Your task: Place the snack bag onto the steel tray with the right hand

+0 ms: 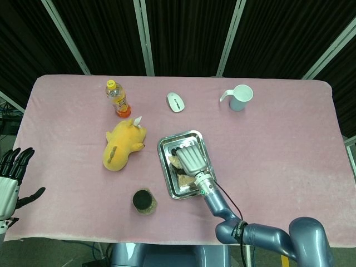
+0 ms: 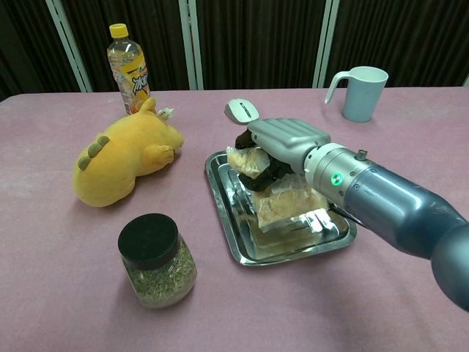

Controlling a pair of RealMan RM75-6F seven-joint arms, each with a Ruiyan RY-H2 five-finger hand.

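Over the steel tray (image 2: 227, 213) at the middle of the pink table (image 1: 289, 144), the right hand (image 2: 282, 143) grips the upper end of the snack bag (image 2: 286, 202), whose lower part lies in the tray's basin. At the table's left edge, the left hand (image 1: 10, 181) hangs free with fingers apart, holding nothing. Observed beside the tray: a yellow plush toy (image 2: 121, 158) and dark-lidded jar (image 2: 155, 260) to its left; behind, a drink bottle (image 2: 128, 70), computer mouse (image 2: 240, 110) and pale mug (image 2: 363, 92).
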